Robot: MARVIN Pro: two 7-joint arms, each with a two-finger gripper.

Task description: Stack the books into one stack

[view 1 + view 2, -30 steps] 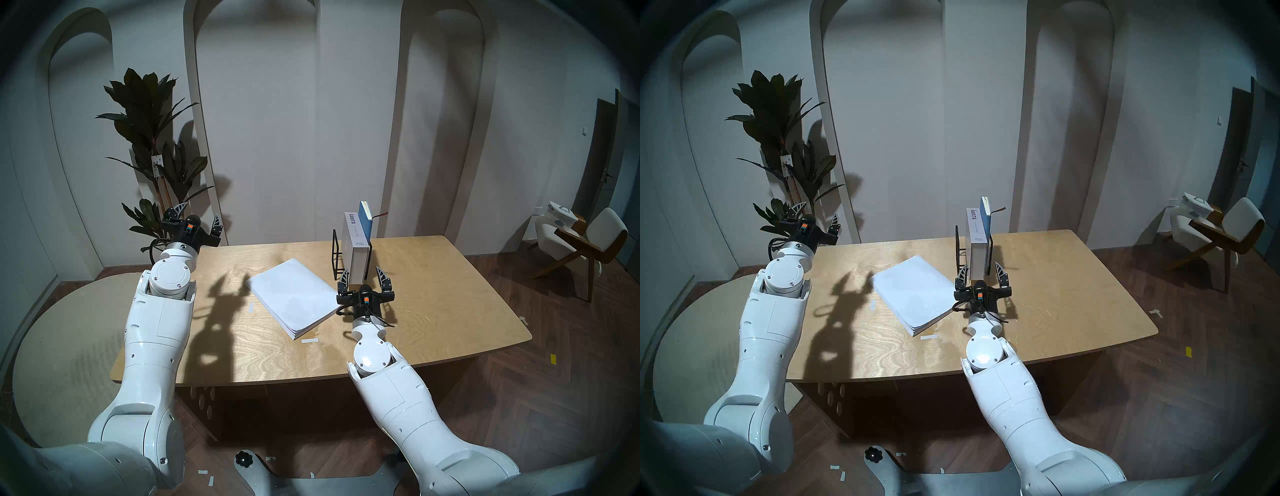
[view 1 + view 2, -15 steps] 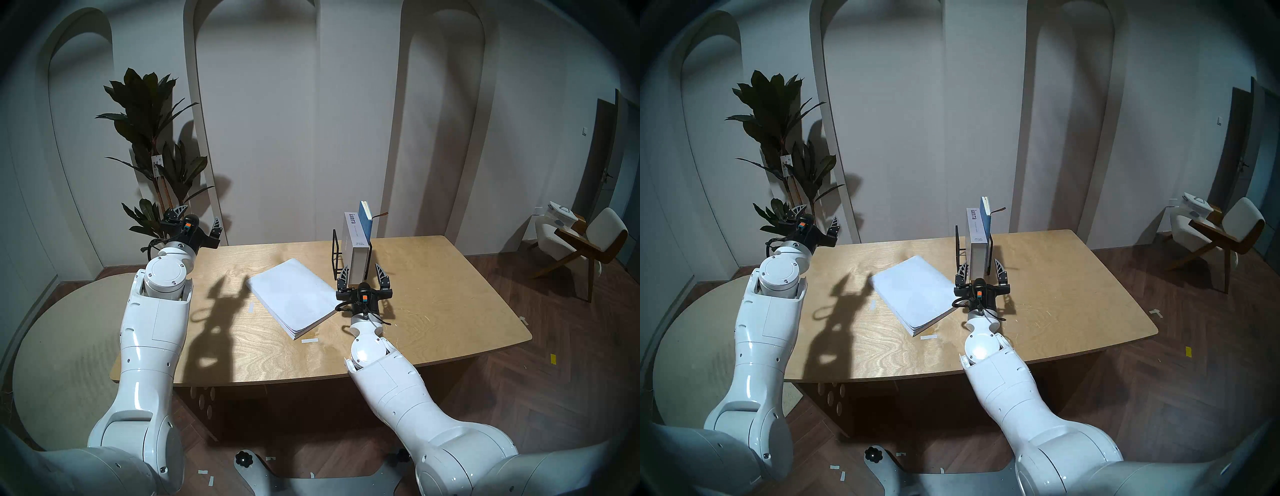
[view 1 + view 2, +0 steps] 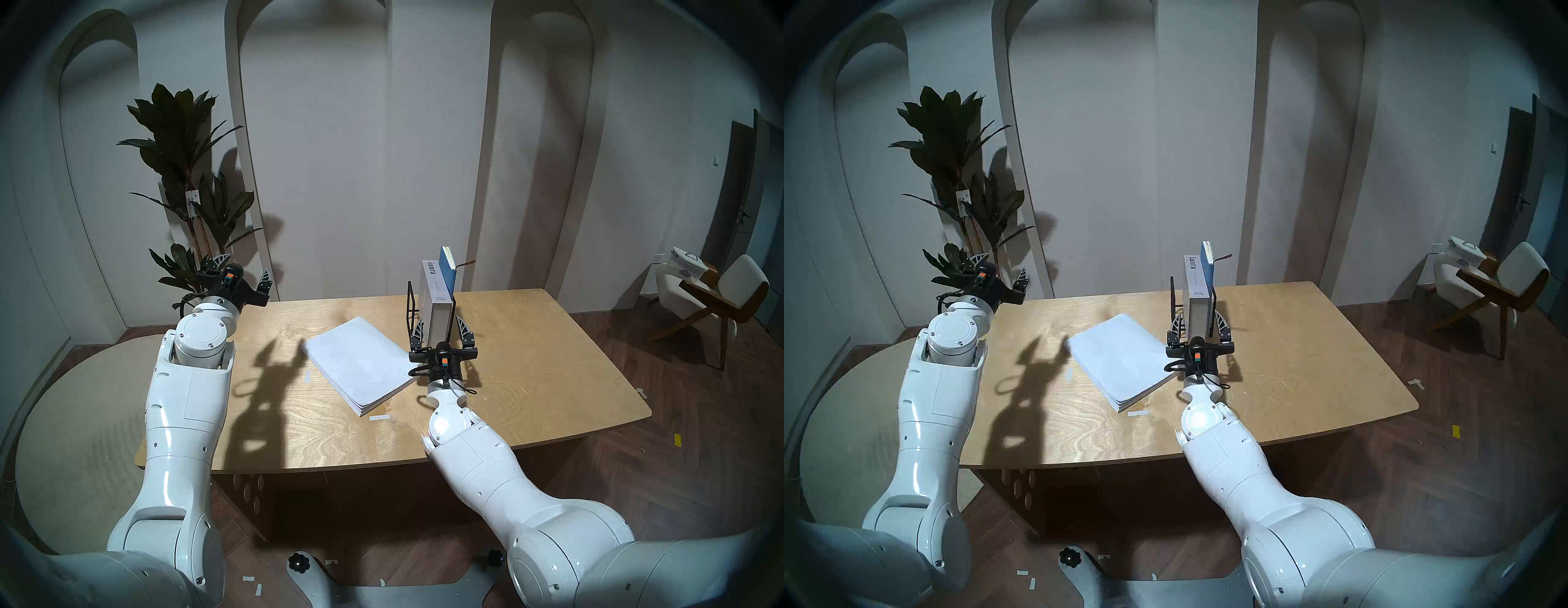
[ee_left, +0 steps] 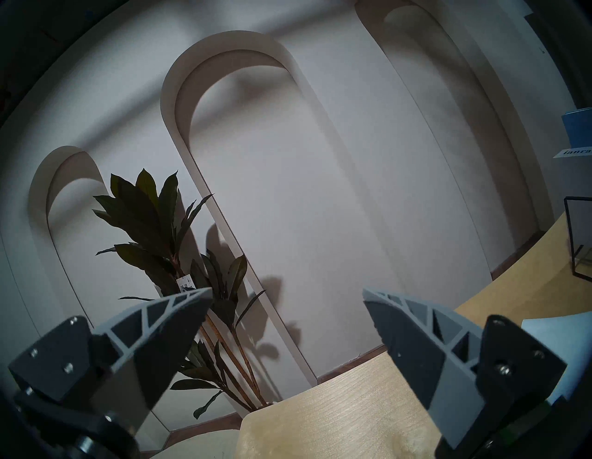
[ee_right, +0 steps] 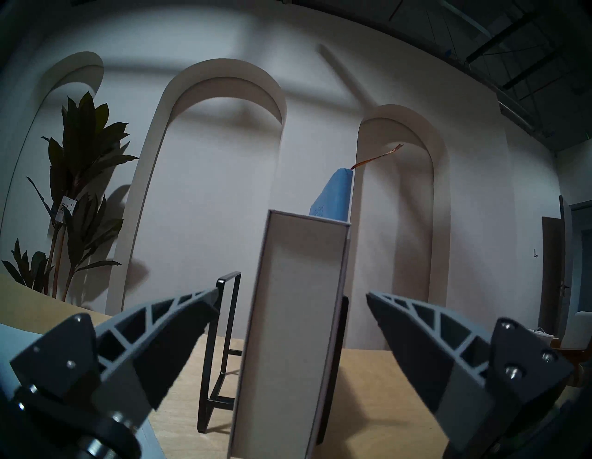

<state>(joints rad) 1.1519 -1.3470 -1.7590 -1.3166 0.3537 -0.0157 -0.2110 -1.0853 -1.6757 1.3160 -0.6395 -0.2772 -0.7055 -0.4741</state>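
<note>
Books are sitting in 2 places on the table. White softcover is lying flat near the table's middle. Thick "ianra" book and blue book are standing upright side by side in the black rack, the blue one rising higher, its dark ribbon sticking out at the top.

Right gripper is hovering just in front of the rack with its jaws spread wide, holding nothing. In the right wrist view, the "ianra" book's page edge is filling the gap between the fingers, without touching either.

Left gripper is hanging above the table's far left corner, well apart from every book, jaws wide and empty, facing the plant.
</note>
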